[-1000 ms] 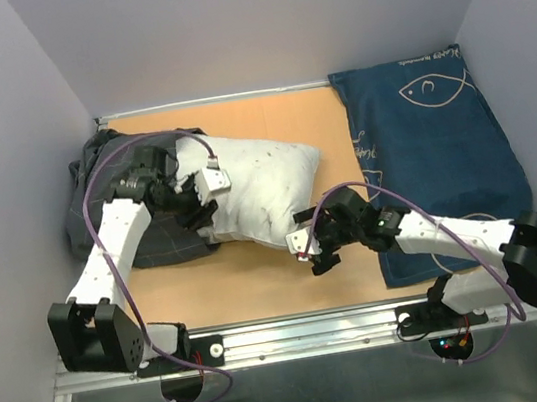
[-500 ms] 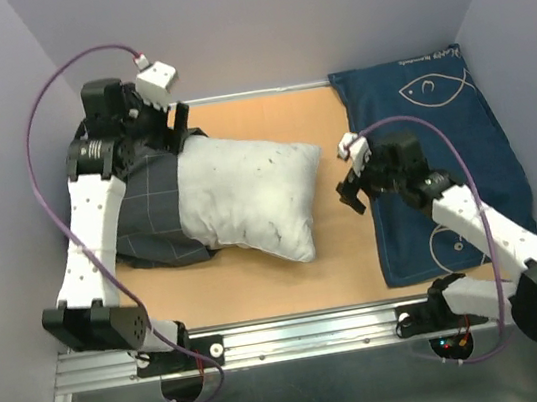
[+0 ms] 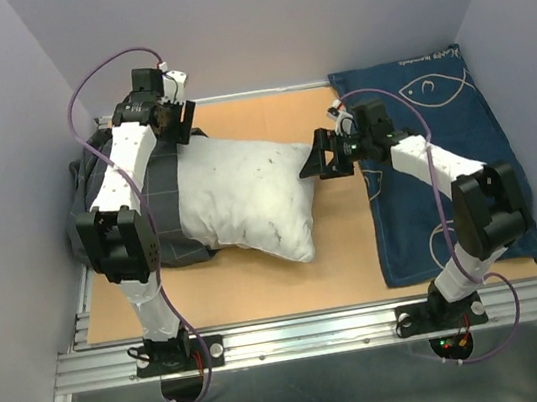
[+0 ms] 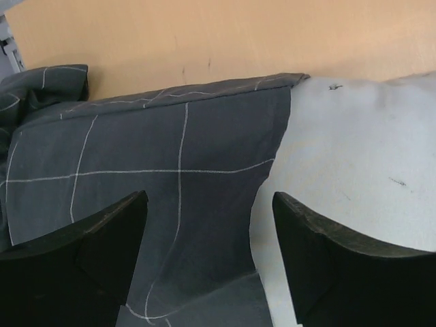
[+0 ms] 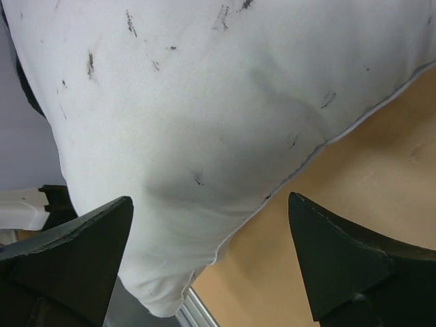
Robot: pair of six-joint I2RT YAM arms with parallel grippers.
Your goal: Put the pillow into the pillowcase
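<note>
The white speckled pillow (image 3: 248, 199) lies across the table's middle with its left end inside the dark grey grid-lined pillowcase (image 3: 158, 192). My left gripper (image 3: 178, 123) hovers open over the far edge of the pillowcase mouth. In the left wrist view the pillowcase (image 4: 170, 170) and pillow (image 4: 354, 157) meet below the open left gripper (image 4: 210, 231), which holds nothing. My right gripper (image 3: 319, 158) stands open beside the pillow's far right corner. In the right wrist view the pillow (image 5: 204, 102) fills the space ahead of the open right gripper (image 5: 210, 204).
A navy blue cloth with white fish drawings (image 3: 441, 135) covers the table's right side under the right arm. The bare wooden tabletop (image 3: 280, 280) shows in front of the pillow. Grey walls close in the left, back and right.
The left gripper let go of the pillow's left part, opened and went back to the far left. The right gripper swung from the pillow's near corner up to its far right corner.
</note>
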